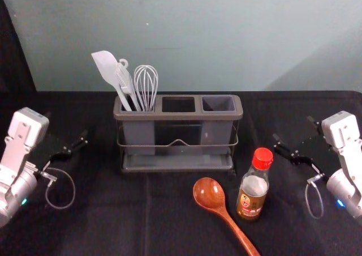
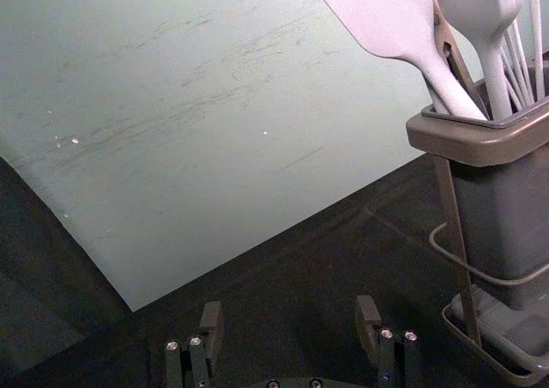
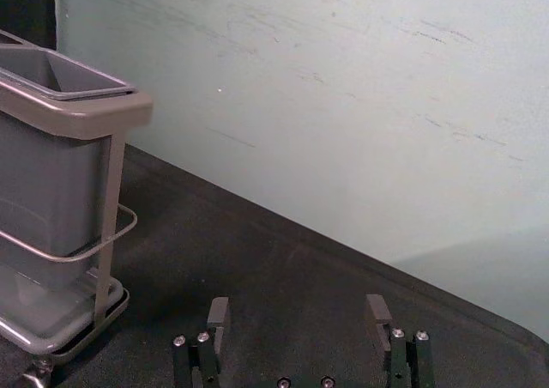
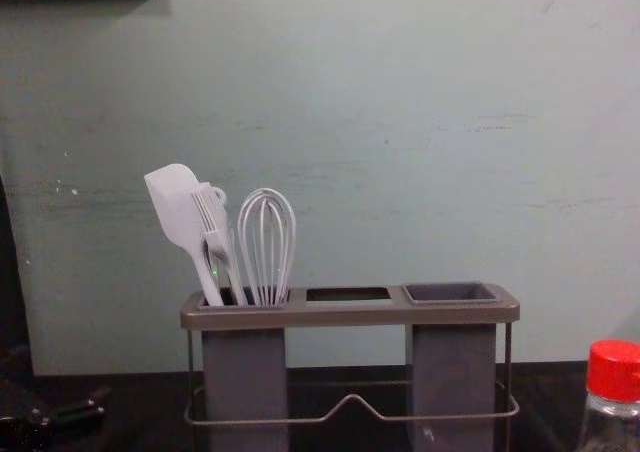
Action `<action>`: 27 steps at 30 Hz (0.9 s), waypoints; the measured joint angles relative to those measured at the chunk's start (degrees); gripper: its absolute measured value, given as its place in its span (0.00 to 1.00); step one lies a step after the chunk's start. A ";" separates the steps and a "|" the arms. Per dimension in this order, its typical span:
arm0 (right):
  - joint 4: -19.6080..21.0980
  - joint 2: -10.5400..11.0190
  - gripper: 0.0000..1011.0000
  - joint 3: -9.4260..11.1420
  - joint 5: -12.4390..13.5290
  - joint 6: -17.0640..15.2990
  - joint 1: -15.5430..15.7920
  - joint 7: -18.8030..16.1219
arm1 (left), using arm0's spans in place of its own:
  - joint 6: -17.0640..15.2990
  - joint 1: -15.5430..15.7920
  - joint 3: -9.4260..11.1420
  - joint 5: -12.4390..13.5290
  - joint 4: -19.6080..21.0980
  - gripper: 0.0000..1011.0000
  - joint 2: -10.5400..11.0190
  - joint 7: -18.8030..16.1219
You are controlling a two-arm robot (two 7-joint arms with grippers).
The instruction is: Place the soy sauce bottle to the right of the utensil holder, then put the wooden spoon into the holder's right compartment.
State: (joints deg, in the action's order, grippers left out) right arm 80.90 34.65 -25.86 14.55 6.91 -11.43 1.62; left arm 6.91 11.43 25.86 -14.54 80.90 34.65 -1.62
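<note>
Soy sauce bottle (image 1: 253,196) upright on worktop (image 1: 102,222), in front of utensil holder (image 1: 178,116), near its right end. Wooden spoon (image 1: 209,193) lies just left of bottle, bowl toward holder. Left gripper (image 1: 68,129) left of holder, right gripper (image 1: 293,130) right of it, both with jaws apart.

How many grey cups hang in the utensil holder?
2: the left cup, with the white whisk in it, and the right cup, at the other end. The middle opening has none.

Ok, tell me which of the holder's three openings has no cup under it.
The middle opening: the wall shows through beneath it, while the left cup and right cup sit under the other two.
</note>
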 joint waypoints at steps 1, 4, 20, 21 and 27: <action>0.00 0.00 0.99 0.00 0.00 0.00 0.00 0.00 | 0.00 0.00 0.00 0.00 0.00 1.00 0.00 0.00; 0.00 0.00 0.99 0.00 0.00 0.00 0.00 0.00 | 0.00 0.00 0.00 0.00 0.00 1.00 0.00 0.00; 0.00 0.00 0.99 0.00 0.00 0.00 0.00 0.00 | 0.00 0.00 0.00 0.00 0.00 1.00 0.00 0.00; 0.00 0.00 0.99 0.00 0.00 0.00 0.00 0.00 | 0.00 0.00 0.00 0.00 0.00 1.00 0.00 0.00; 0.00 0.00 0.99 0.00 0.00 0.00 0.00 0.00 | 0.00 0.00 0.00 0.00 0.00 1.00 0.00 0.00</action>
State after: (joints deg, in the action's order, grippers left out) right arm 80.90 34.64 -25.86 14.55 6.91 -11.43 1.62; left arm 6.91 11.43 25.86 -14.55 80.90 34.65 -1.62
